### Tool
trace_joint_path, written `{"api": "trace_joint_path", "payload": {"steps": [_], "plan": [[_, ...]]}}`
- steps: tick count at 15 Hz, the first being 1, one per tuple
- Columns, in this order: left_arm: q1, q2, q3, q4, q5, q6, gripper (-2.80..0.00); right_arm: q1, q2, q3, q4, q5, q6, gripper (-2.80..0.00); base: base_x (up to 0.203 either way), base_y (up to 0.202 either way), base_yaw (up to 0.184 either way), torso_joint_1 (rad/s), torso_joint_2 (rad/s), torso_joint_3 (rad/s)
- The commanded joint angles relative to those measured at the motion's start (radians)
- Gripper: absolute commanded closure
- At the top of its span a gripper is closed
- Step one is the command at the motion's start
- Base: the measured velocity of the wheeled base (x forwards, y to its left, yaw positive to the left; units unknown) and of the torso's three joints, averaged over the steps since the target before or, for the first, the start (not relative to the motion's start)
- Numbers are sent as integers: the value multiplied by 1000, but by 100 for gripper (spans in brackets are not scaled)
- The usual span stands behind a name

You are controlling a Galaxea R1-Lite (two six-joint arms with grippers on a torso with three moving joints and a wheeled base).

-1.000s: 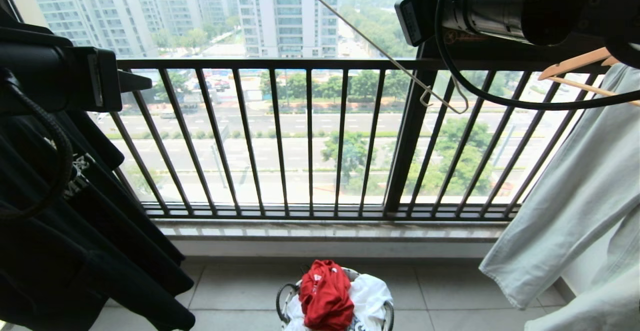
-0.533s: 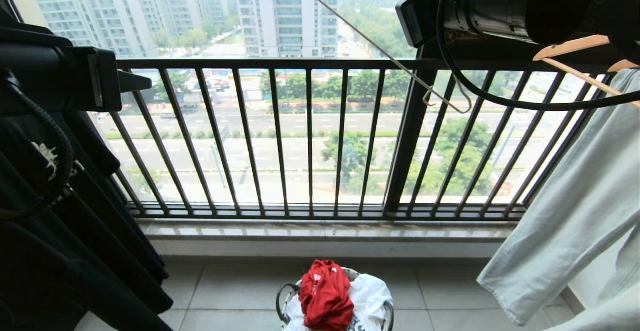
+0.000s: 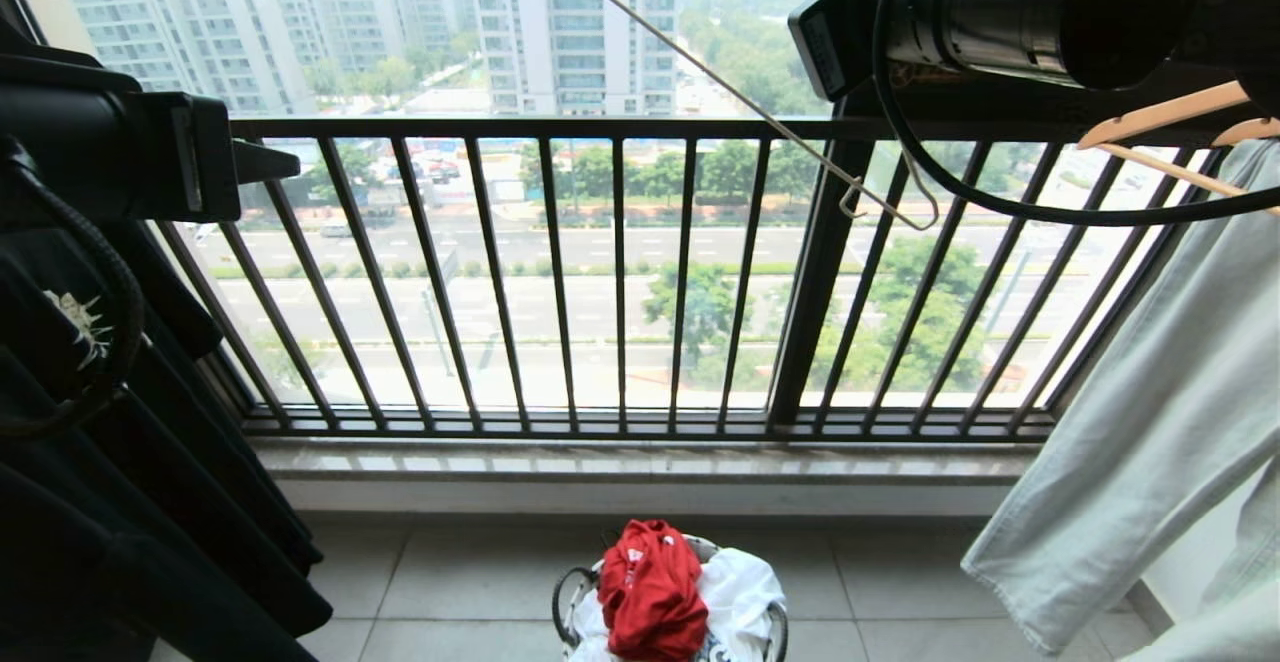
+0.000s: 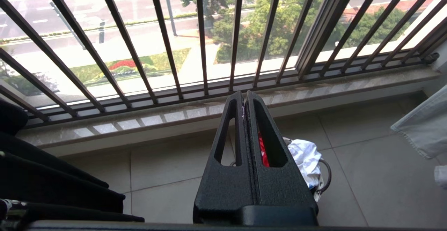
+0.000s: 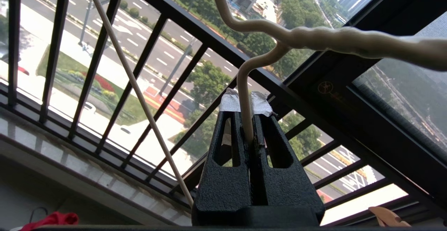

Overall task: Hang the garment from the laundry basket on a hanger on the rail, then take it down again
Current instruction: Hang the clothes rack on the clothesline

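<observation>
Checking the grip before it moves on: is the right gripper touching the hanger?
Touching. The right wrist view shows the right gripper shut on the hanger.

Black textured end effector [image 4: 246, 96] fingers with slotted cutouts, grey tape on right tips [image 5: 260, 104], black cable [image 3: 950, 187]

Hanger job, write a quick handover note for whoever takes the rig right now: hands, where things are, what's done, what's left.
Right hand: shut on the off-white hanger, held up high in front of the balcony railing.
Left hand: shut, empty, parked at the left above the floor.
Red T-shirt: crumpled in the laundry basket on the floor, beside a white garment.
Done: hanger is in hand.
Left: pick the shirt out, put it on the hanger, hang it on the rail, then take it down again.
</observation>
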Motion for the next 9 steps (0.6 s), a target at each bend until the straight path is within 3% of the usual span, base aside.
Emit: {"api": "trace_joint_path", "payload": {"steps": [1, 9], "plan": [[1, 1, 0, 2, 0, -1, 0, 2, -3, 0, 2, -3, -4, 0, 0, 0, 0, 0, 0, 0], [1, 1, 0, 2, 0, -1, 0, 12, -9, 0, -6, -3, -11, 0, 0, 0, 0, 0, 0, 0]]}}
